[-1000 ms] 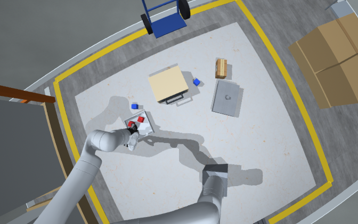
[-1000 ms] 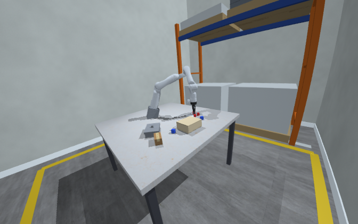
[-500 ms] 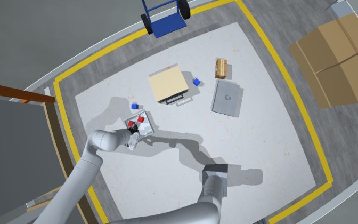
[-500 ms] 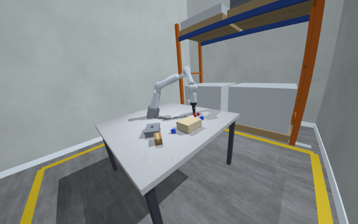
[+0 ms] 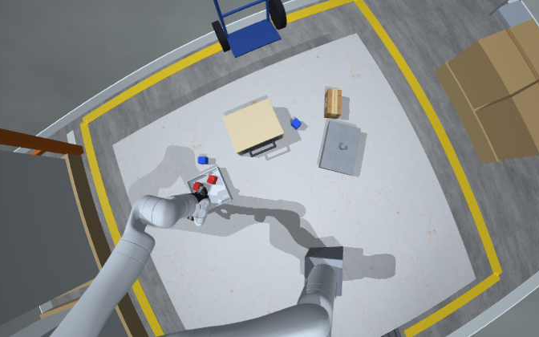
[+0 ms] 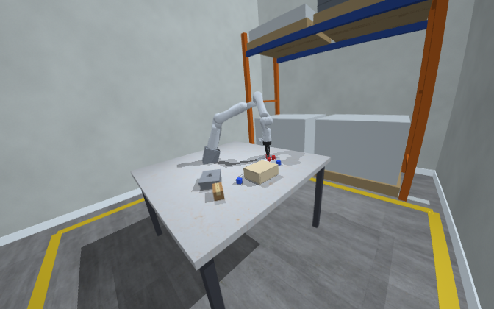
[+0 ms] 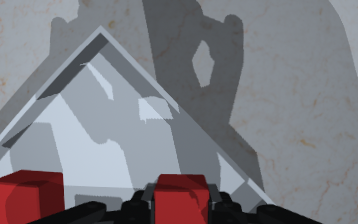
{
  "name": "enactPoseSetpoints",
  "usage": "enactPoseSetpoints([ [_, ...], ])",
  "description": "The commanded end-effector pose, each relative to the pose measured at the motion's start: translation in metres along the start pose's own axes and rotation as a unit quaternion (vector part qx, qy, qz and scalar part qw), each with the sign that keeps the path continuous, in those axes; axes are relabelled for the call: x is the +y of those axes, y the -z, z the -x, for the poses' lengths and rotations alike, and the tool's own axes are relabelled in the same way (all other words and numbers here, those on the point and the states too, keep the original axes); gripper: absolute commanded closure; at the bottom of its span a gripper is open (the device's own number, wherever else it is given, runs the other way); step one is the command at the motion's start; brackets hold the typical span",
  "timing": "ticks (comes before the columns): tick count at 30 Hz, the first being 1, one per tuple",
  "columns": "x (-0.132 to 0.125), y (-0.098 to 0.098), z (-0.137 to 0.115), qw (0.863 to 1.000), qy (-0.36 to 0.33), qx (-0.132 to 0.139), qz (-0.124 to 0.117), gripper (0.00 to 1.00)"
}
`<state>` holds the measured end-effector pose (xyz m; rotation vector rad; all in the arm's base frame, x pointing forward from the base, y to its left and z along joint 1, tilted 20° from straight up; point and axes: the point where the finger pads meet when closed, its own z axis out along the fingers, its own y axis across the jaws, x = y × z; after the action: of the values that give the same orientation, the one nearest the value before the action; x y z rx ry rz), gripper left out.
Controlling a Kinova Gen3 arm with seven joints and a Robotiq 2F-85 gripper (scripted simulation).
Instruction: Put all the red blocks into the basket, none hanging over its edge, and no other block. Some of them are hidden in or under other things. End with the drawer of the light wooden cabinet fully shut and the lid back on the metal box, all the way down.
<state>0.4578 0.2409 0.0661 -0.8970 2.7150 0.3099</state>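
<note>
My gripper [image 5: 201,192] [image 6: 267,154] [image 7: 181,198] is shut on a red block [image 7: 181,209], held low over the basket [image 5: 225,184] [image 7: 96,162]. One red block [image 5: 212,179] [image 7: 15,204] lies inside the basket. Another red block [image 5: 197,186] lies in it close to the fingers; the wrist view does not show it. The light wooden cabinet [image 5: 253,124] [image 6: 259,169] has its drawer shut as far as I can tell. The metal box [image 6: 207,186] has its grey lid [image 5: 338,156] [image 6: 211,176] on, seemingly flat. The insides of both are hidden.
A blue block [image 5: 202,160] [image 6: 278,162] lies just outside the basket. Another blue block [image 5: 296,123] [image 6: 239,180] is beside the cabinet. A small cardboard box [image 5: 333,103] [image 6: 217,191] stands by the metal box. The cabinet's handle [image 5: 263,148] sticks out toward the arm's side.
</note>
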Motion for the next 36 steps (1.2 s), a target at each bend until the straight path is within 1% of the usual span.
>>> enactPoseSetpoints([
  [1, -0.0002, 0.0007, 0.0006, 1.000, 0.000, -0.001, 0.000, 0.90],
  [27, -0.0002, 0.0007, 0.0006, 1.000, 0.000, -0.001, 0.000, 0.90],
  [28, -0.0002, 0.0007, 0.0006, 1.000, 0.000, -0.001, 0.000, 0.47],
  [36, -0.0002, 0.0007, 0.0006, 1.000, 0.000, -0.001, 0.000, 0.47],
])
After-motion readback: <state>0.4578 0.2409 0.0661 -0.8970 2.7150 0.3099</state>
